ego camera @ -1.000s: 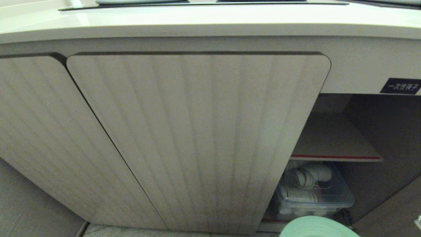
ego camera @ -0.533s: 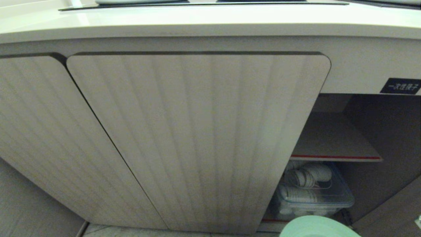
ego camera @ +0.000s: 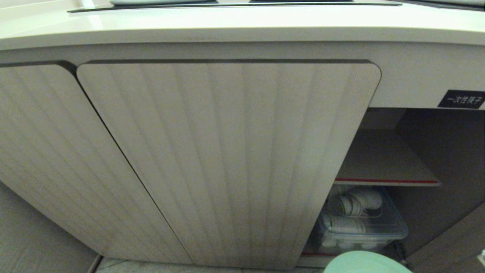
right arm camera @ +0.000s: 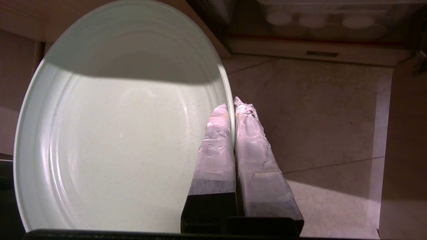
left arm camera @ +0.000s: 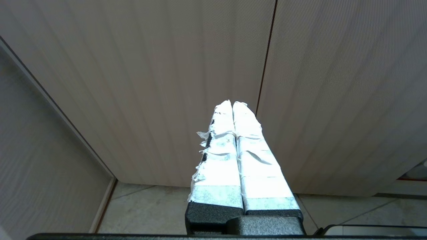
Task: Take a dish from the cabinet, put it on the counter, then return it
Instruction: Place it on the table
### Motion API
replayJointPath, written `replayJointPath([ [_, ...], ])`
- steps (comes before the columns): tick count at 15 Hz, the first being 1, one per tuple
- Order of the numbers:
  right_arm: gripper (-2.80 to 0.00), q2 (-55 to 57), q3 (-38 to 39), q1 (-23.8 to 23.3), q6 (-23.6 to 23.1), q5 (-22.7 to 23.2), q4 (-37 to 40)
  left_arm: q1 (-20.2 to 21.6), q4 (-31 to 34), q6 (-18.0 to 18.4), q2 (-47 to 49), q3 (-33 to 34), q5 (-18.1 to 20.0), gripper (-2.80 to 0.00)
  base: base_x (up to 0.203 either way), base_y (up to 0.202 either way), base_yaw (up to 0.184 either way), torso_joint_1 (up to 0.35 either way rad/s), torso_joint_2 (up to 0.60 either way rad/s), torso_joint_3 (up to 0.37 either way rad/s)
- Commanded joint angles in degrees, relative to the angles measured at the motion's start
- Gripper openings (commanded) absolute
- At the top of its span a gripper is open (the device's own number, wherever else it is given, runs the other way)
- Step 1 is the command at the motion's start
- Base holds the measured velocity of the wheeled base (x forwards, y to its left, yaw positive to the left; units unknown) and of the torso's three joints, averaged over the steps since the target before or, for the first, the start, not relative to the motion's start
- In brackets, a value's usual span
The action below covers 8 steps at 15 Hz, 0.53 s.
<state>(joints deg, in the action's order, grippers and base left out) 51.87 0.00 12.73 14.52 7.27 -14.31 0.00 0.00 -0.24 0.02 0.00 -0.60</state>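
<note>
The mint-green dish (right arm camera: 116,133) hangs in front of the open cabinet compartment, above the floor, and my right gripper (right arm camera: 233,105) is shut on its rim, one taped finger on each face. Only its upper edge shows at the bottom of the head view, the dish (ego camera: 365,263). The cabinet (ego camera: 227,159) has ribbed doors shut at left and middle; its right compartment is open, with a red-edged shelf (ego camera: 386,181). The counter (ego camera: 227,26) runs along the top. My left gripper (left arm camera: 232,104) is shut and empty, parked facing the closed doors.
A clear plastic box (ego camera: 360,227) of white crockery sits on the cabinet's bottom shelf. A black label (ego camera: 461,99) is above the opening. The opened door panel (ego camera: 454,242) stands at the right edge. Tiled floor (right arm camera: 317,116) lies below.
The dish's edge has sunk slightly at the bottom of the head view; otherwise nothing has moved.
</note>
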Motion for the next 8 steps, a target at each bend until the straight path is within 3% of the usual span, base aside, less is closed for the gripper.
replayJointPath([
  [1,-2.80,0.07,0.00,0.10,0.07,0.03,-0.01,0.00,0.00,-0.02,-0.02,0.00,-0.02,-2.80,0.000,0.000,0.000,0.000,0.00,0.000],
  [8,-2.80,0.16,0.00,0.11,0.16,0.03,-0.81,0.00,0.00,-0.02,-0.02,0.00,0.06,-2.80,0.000,0.000,0.000,0.000,0.00,0.000],
])
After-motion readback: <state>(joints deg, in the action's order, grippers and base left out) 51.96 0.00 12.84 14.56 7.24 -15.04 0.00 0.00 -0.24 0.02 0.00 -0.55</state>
